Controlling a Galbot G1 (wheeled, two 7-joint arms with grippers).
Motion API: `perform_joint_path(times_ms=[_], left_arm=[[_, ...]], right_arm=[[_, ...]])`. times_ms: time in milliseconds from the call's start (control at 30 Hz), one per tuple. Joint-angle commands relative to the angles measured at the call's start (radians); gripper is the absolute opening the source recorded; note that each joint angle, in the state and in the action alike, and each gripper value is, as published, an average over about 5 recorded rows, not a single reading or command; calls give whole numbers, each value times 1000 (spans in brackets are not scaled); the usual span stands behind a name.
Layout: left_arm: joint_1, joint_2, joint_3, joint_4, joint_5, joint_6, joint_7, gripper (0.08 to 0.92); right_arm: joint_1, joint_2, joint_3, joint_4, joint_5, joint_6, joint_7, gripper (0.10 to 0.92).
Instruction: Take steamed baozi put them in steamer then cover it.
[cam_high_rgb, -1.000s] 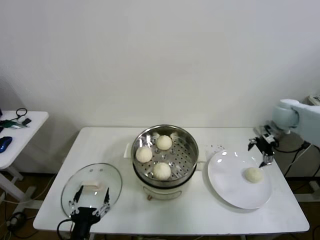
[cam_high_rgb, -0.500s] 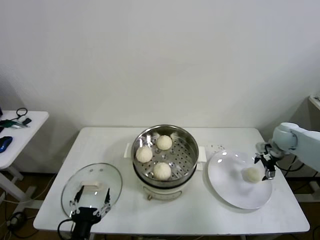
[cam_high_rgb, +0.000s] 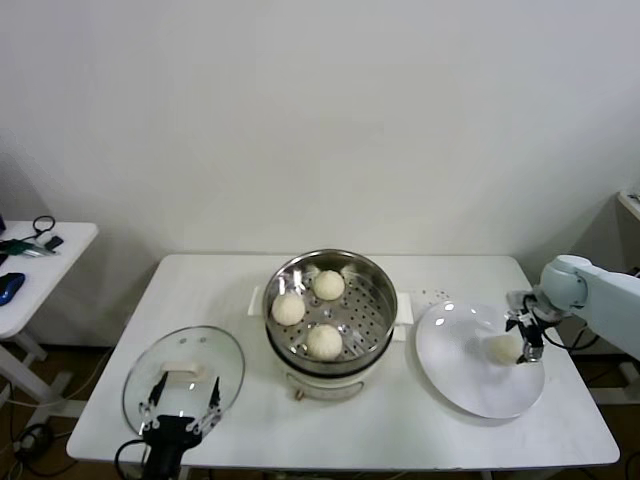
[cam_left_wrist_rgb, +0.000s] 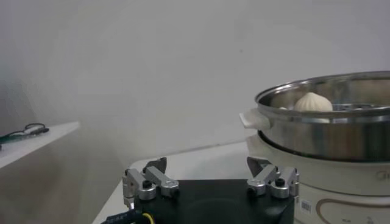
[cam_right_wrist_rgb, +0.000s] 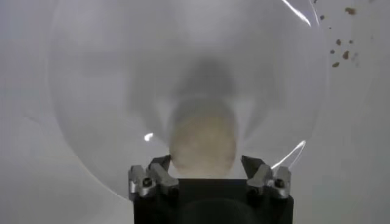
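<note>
Now, right gripper (cam_high_rgb: 523, 340) down on the plate (cam_high_rgb: 470, 385)!
My jaws straddle the last baozi (cam_high_rgb: 501, 348), not yet clenched; three buns (cam_high_rgb: 324, 341) sit in the steamer (cam_high_rgb: 375, 285); left gripper (cam_high_rgb: 180, 408) released, near the cover (cam_high_rgb: 160, 355).

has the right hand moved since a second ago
Yes. In the head view the right hand has come down from above the white plate's far right rim onto the last baozi, its fingers now either side of it.
</note>
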Motion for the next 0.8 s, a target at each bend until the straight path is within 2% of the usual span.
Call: perform_joint_path(times_ms=[33, 167, 367, 567, 700, 800], left_arm=[[0, 1, 0, 0, 0, 0, 0, 823], [1, 1, 2, 1, 2, -1, -1, 823], [3, 1, 5, 0, 8, -4, -1, 823], [7, 3, 8, -2, 15, -6, -1, 823], [5, 5, 13, 0, 18, -5, -1, 823], [4, 7, 19, -1, 20, -3, -1, 823]], right_arm=[[-27, 4, 39, -8, 26, -9, -3, 727], [-14, 7, 38, -7, 37, -8, -11, 661], [90, -15, -22, 55, 82, -2, -24, 651], [531, -12, -346, 251, 312, -36, -25, 645], [833, 67, -516, 364, 475, -61, -34, 645], [960, 148, -540, 435, 588, -90, -28, 645]])
